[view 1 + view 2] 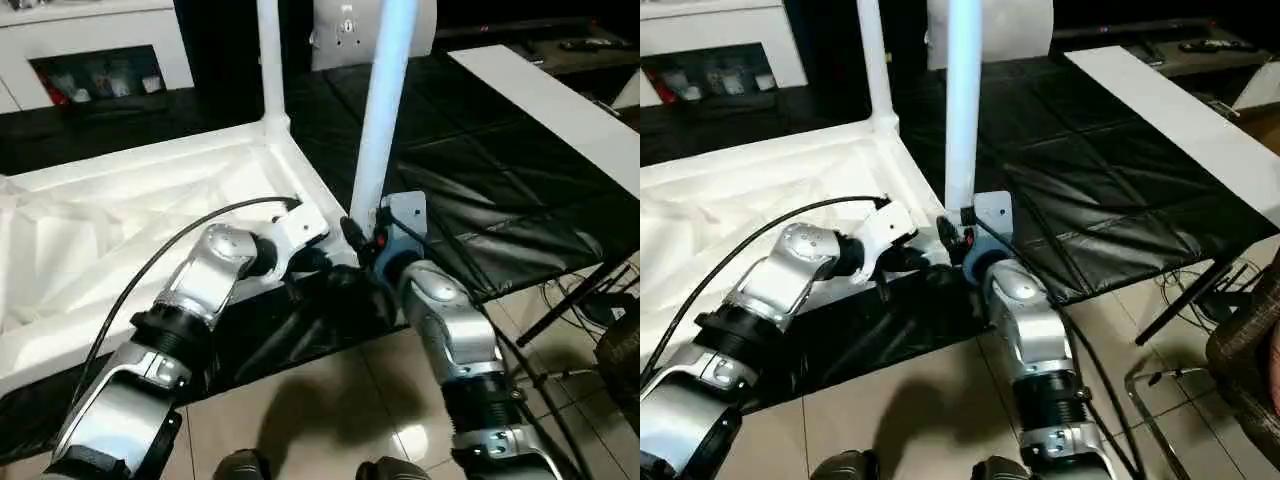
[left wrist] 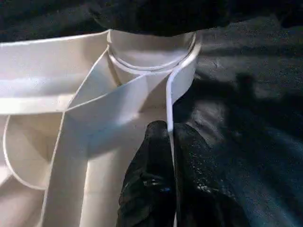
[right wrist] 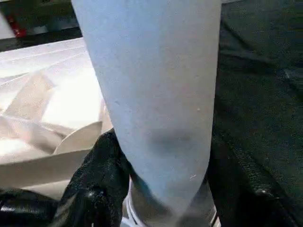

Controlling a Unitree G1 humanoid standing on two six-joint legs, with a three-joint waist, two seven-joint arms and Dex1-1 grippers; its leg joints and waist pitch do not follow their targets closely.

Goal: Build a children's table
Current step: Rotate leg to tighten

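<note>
The children's table top (image 1: 130, 230) lies upside down on a black cover, ribbed underside up. One white leg (image 1: 270, 60) stands in the far corner socket. A second leg (image 1: 385, 110) stands upright at the near right corner, its lower end at the round socket (image 2: 151, 56). My right gripper (image 3: 165, 165) is shut on this leg low down, one black finger (image 3: 94, 189) on each side. My left gripper (image 2: 169, 137) is shut on the table top's thin rim wall (image 2: 171, 94) just short of that socket. In the left eye view both grippers (image 1: 305, 262) (image 1: 362, 240) meet at this corner.
A white cabinet (image 1: 90, 40) with shelves stands at the back left. A long white board (image 1: 560, 100) lies on the right of the black cover (image 1: 480, 200). Beyond the cover's near edge are tiled floor (image 1: 330, 400), black stand legs and cables (image 1: 590, 300).
</note>
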